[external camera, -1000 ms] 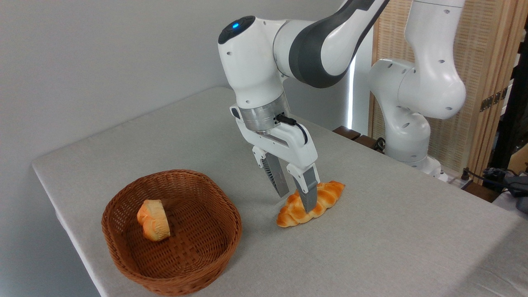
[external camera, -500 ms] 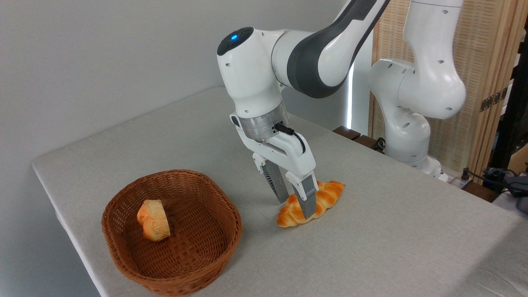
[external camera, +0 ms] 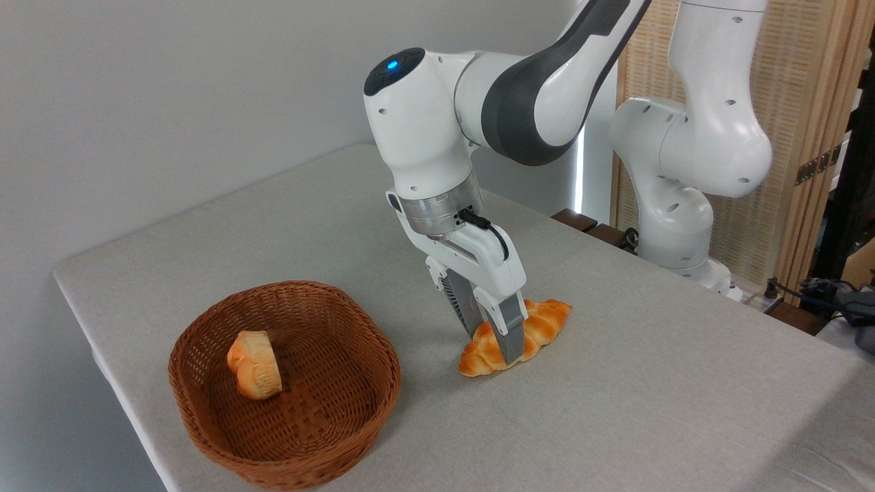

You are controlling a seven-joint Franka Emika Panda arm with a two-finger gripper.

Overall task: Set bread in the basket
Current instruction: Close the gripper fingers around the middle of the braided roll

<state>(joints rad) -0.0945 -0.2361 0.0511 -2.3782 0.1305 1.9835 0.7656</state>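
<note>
Now the tool (external camera: 493, 344) is closing on the braided bread (external camera: 514, 338) across its middle, and the loaf lies on the counter (external camera: 615, 383) just right of the wicker basket (external camera: 284, 393). Inside this basket rests a stubby bread chunk (external camera: 254, 364).

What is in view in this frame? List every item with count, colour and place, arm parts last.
bread: 1, golden-orange braided loaf, lying on the table right of the basket, between the fingers.
basket: 1, reddish-brown wicker, on the table near its front left edge.
bread chunk: 1, pale orange, inside the basket, left of its middle.
table: 1, light grey cloth cover, fills the lower frame.
wall: 1, plain grey, behind the table.
screen: 1, wood-framed and woven, far right behind the arm.
cables: a few, dark, at the right edge beyond the table.
arm: 1, white with dark grey joint, based at the table's far right.
gripper: 1, white body, grey fingers still mostly open around the loaf's middle.
</note>
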